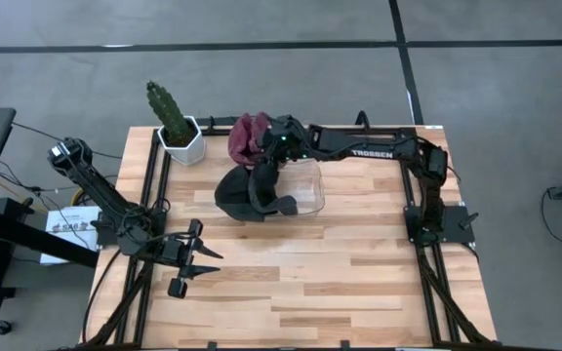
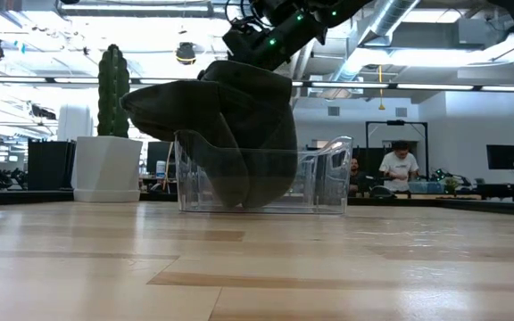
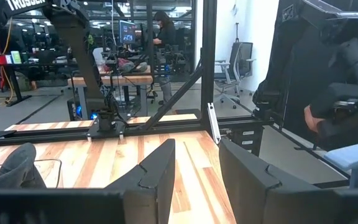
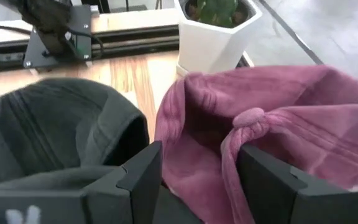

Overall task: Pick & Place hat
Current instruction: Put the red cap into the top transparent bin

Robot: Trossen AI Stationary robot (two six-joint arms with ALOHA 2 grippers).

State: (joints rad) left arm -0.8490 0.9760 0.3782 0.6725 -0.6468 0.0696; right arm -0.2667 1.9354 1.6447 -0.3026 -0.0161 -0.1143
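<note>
The worktop (image 1: 359,283) carries a clear bin (image 1: 305,185); the dark hat (image 1: 247,190) drapes over its rim, apparently just released. Above it, the right end effector (image 1: 273,146) gapes empty. The left end effector (image 1: 195,255) waits, open.

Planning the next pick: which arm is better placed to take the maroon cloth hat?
Right: its gripper hangs open directly over the maroon cloth hat; the left gripper waits at the table's near-left.
</note>
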